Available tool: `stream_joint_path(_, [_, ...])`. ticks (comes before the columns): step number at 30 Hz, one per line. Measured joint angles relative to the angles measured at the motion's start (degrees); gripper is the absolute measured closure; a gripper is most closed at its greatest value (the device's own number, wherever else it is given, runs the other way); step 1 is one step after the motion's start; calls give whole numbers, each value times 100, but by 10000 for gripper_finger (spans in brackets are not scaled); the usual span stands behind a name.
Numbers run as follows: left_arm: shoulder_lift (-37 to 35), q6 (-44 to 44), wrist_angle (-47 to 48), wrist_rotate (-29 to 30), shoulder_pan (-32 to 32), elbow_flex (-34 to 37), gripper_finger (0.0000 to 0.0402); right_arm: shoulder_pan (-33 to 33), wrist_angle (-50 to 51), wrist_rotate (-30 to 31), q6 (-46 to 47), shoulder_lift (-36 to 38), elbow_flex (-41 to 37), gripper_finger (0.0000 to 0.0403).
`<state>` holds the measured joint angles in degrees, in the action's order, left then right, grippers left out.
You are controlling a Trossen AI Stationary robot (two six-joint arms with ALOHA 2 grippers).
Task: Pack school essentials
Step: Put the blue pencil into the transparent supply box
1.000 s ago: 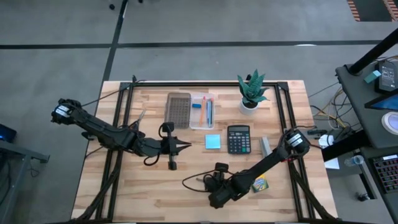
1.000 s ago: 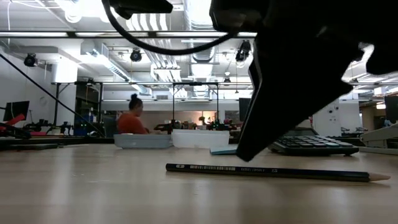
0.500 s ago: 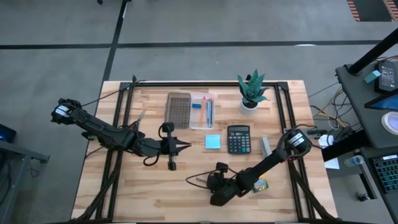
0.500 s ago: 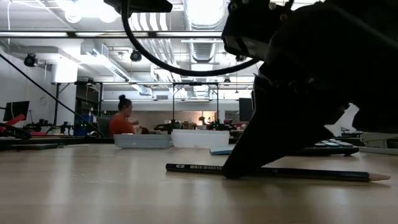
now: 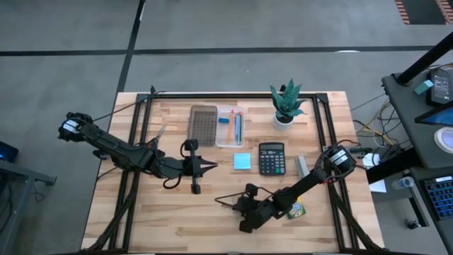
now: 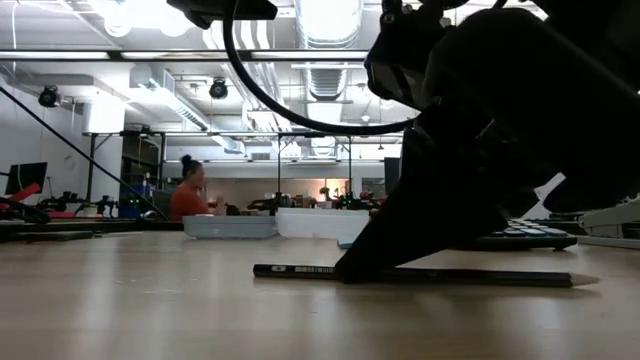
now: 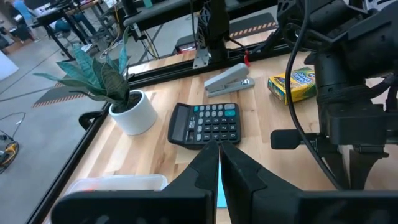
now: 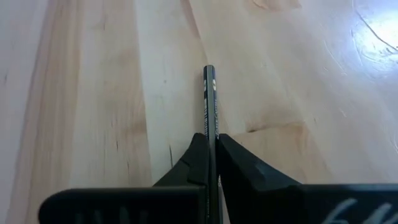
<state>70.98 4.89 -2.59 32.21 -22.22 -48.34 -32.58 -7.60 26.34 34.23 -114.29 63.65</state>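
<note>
Pencil [image 8: 210, 102] flat, long axis straight out from my right gripper [image 8: 210, 163], fingers clamped on it; bare table [image 8: 93, 93] around. Left gripper [image 7: 219, 163] closed, near calculator [image 7: 206, 123].

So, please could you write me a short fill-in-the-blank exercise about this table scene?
1. The right gripper is shut on a thin dark ____.
2. The black calculator lies between the light-blue sticky pad and the grey ____.
3. The potted plant stands in a ____ pot.

Missing words: pencil; stapler; white
</note>
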Motion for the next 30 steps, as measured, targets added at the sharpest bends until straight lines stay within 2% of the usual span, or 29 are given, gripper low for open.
stream_joint_path(6, [0, 86, -215, 1, 0, 19, 402, -2, 180, 77, -451, 372, -153, 390])
stream_joint_path(16, [-180, 642, -1603, -95, 0, 721, 402, -4, -58, 792, -1510, 1472, -628, 390])
stream_joint_path(22, [-214, 1218, -3063, -682, 11, 1169, 402, 33, -1514, 924, -2692, 2359, -1403, 390])
stream_joint_path(26, [-110, 1215, -4017, -758, 122, 1424, 402, 100, -3166, 927, -3670, 2795, -1998, 390])
stream_joint_path(30, [117, 1101, -4835, -1301, 301, 1536, 402, 314, -4560, 687, -4600, 2913, -2301, 390])
